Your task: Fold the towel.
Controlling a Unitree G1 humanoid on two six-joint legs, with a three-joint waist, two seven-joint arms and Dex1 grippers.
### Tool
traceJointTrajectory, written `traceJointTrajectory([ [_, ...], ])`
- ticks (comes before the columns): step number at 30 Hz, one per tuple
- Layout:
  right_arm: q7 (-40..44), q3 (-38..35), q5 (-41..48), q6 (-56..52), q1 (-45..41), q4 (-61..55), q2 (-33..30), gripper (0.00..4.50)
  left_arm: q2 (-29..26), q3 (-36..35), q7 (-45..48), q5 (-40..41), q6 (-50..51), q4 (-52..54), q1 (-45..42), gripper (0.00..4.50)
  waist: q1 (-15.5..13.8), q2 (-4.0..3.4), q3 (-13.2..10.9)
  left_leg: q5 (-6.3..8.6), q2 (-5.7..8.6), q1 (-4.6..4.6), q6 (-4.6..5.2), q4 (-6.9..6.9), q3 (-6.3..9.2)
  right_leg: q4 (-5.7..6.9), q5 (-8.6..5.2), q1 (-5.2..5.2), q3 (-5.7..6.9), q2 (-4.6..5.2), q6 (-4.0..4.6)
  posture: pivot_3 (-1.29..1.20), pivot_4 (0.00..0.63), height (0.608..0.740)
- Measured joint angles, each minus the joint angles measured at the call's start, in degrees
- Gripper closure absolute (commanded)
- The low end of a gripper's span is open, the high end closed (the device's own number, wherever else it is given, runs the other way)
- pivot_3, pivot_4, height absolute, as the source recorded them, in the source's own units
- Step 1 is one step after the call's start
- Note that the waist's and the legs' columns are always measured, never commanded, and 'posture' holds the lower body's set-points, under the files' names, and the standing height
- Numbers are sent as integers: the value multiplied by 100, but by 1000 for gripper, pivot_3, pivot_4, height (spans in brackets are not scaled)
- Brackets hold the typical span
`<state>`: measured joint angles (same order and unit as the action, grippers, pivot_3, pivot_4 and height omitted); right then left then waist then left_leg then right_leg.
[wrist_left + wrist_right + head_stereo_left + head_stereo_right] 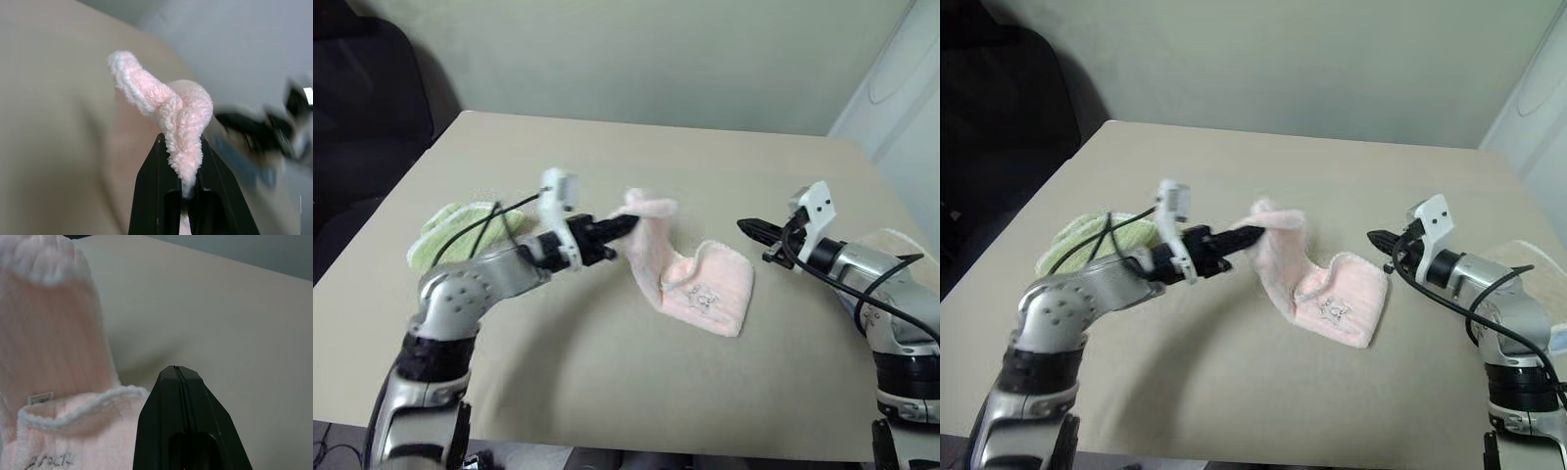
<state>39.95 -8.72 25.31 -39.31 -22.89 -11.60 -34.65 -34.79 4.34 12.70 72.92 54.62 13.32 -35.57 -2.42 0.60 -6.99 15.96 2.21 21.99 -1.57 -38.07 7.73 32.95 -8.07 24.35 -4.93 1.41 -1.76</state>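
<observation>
Your left hand [628,224] is pinched nearly closed on a corner of the pale pink terry cloth towel [700,284], the two black fingers [159,191] squeezing a bunched fold of pile between them. The held corner is lifted off the beige worktop [607,392] and curls over past the fingertips.

Your right hand [744,227] is closed tight with nothing in it, fingers [178,411] pressed flat together. It hovers just beside the towel's right edge, not touching, pointing in toward it.

The towel sits mid-worktop, between your two hands. From the raised corner it drapes down and to the right, then lies flat, partly doubled over itself. Long axis runs diagonally, from the lifted corner at upper left to the flat end at lower right. White stitched edging and a faint printed mark [705,297] show on the flat part.

A light green ribbed towel [460,230] lies bunched near the worktop's left edge, behind your left arm.
</observation>
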Motion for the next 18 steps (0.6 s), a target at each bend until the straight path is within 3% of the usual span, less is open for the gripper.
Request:
traceJointTrajectory([
  [9, -409, -225, 72, -159, 301, -393, 26, 4500, 831, 1661, 1985, -1817, 135, -496, -1225, 4468, 27, 2, -1, 1, -5, 7, 13, 0, 2, -2, -3, 0, 1, 9, -25, 0, 150, 740],
  [18, -660, -419, 221, -297, 526, -791, 27, 4500, 1190, 3066, 3025, -3970, -547, -1113, -1438, 4468, 31, 2, -1, 0, -8, 8, 36, 0, 2, -3, -17, -4, 1, 16, -89, 0, 150, 740],
])
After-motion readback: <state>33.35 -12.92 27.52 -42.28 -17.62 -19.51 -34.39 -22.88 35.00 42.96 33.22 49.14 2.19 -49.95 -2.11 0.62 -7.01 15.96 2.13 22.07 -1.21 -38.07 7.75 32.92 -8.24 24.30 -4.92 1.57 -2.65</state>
